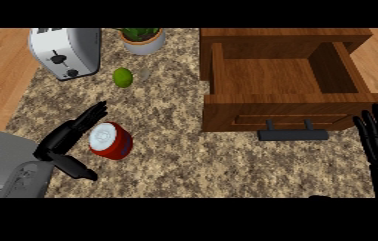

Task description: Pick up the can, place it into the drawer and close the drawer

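Observation:
A red can [111, 141] with a white top stands on the speckled counter at the lower left. My left hand [68, 139] is right beside it on its left, fingers straight above the can and thumb spread below it, open and not closed round it. The wooden drawer [284, 114] stands pulled out at the upper right, its inside bare, with a dark handle [293, 134] on its front. My right hand [367, 132] rests open at the right edge, fingers up, just right of the drawer front.
A silver toaster [65, 51] sits at the back left. A potted plant [142, 39] stands behind a green lime [122, 77]. Wooden floor shows past the counter's left edge [15, 70].

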`<action>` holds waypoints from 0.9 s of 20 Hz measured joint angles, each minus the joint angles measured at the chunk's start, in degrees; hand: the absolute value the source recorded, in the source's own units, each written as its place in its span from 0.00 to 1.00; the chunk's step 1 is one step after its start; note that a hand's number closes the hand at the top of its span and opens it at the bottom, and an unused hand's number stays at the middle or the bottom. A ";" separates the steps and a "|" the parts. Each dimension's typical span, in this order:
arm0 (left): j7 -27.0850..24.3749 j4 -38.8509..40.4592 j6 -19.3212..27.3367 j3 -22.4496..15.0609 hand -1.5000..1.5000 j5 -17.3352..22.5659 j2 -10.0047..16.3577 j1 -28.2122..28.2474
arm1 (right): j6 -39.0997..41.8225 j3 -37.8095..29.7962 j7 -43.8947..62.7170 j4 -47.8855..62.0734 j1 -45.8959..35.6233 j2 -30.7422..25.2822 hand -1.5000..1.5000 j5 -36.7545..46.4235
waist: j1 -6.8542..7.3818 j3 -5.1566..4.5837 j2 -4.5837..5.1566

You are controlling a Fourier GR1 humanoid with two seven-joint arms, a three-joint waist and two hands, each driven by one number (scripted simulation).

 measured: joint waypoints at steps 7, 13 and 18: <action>-2.89 7.99 1.97 -1.03 0.00 -0.99 0.98 -3.02 | 0.39 -0.70 1.87 -1.83 0.01 -0.28 0.00 -1.03 | -0.10 0.00 0.03; -4.92 13.73 3.24 -1.83 0.00 -1.45 1.01 -6.69 | 0.13 0.53 1.37 -2.76 1.16 0.96 0.00 -0.13 | -0.26 -0.02 0.06; -7.26 16.88 5.66 -3.24 0.00 -2.58 -0.43 -7.41 | 0.02 -0.04 2.53 -2.50 -0.15 0.51 0.00 -0.74 | -0.12 0.00 0.05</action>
